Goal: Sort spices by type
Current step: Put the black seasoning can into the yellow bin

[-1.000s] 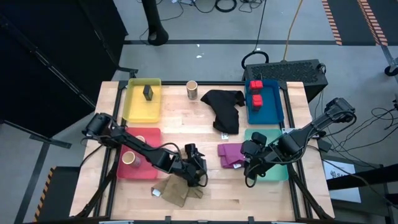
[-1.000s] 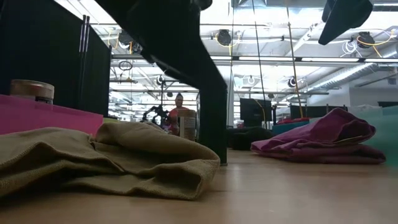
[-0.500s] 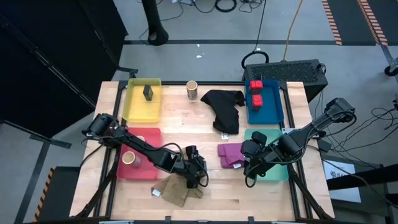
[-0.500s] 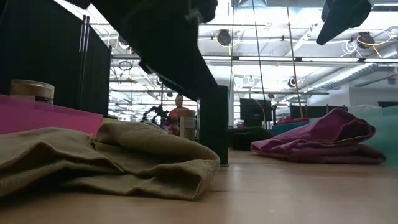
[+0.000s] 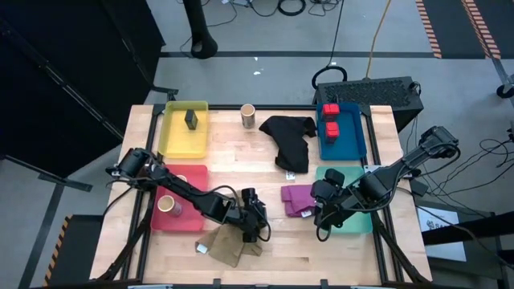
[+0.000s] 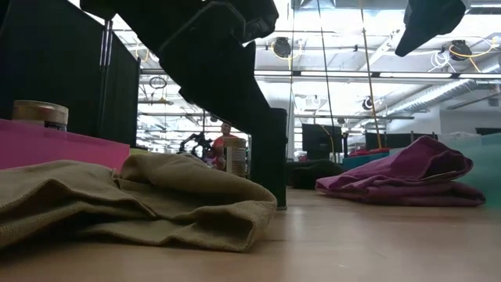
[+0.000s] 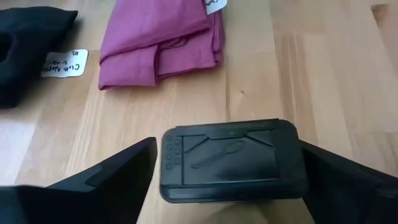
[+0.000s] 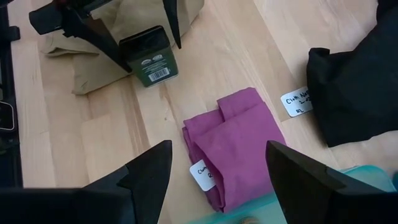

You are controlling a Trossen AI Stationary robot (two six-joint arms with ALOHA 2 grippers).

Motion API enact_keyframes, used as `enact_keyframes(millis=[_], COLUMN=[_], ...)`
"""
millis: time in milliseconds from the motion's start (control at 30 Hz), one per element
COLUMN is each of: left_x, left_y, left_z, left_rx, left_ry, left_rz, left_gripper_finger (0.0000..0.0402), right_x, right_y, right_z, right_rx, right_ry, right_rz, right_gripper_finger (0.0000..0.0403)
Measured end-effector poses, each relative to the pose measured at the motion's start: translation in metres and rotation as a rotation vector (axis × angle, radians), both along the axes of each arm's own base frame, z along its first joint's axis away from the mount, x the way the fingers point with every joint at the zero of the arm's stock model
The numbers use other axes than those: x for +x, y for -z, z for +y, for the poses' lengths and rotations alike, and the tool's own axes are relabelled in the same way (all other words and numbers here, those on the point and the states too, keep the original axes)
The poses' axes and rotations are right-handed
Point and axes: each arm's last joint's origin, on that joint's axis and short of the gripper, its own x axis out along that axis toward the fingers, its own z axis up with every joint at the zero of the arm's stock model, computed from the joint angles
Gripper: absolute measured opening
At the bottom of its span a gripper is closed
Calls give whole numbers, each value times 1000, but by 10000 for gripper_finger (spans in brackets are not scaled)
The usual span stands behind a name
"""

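1. Left gripper [image 5: 255, 227] is low at the near middle of the table [image 5: 321, 253], beside the far edge of the khaki cloth [image 5: 231, 246]. Its fingers are closing on a dark rectangular spice tin [image 7: 231, 160]; the right wrist view shows the tin [image 8: 149, 56] between the two fingers, a barcode label on its side.
2. In the low view the tin [image 6: 268, 157] stands upright, its base at or just above the wood; contact cannot be told.
3. Right gripper [image 5: 323, 215] hovers near the purple cloth [image 5: 297, 199], at the teal tray [image 5: 360, 225]; fingers part open, holding nothing.
4. Red tray [image 5: 191, 221], left of the left gripper, holds a tan cup [image 5: 167, 205].
5. Black cloth [image 5: 291, 140] lies mid-table, beyond the purple one.
6. Blue tray [image 5: 352, 143], far right, holds red boxes [image 5: 331, 118].
7. Yellow tray [image 5: 178, 140], far left, holds one dark block [image 5: 192, 119].
8. Another tan cup [image 5: 248, 116] stands on bare wood at the far edge, between the yellow tray and the black cloth.
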Motion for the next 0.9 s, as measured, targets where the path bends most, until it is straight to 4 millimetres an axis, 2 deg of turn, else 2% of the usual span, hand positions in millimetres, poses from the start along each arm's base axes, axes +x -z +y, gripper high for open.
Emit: enact_keyframes(millis=[233,500,600,733,900], left_x=[0,-2,-6,-18,-47], left_y=[0,-8,-26,-60,-114], left_z=[0,1,4,15,45], left_rx=[0,2,14,76,122], left_ry=[-1,-4,-28,-101,-310], left_rz=[0,-9,-58,-116,-216], left_gripper_finger=[276,275,279,283,284], right_x=[0,0,0,0,0], right_y=[0,0,0,0,0], right_z=[0,-1,-1,-1,-1], right_rx=[-3,-30,-31,-35,-46], right_ry=[-2,-2,-2,-5,-5], right_rz=[0,-9,-9,-10,-14], right_gripper_finger=[242,242,242,242,242])
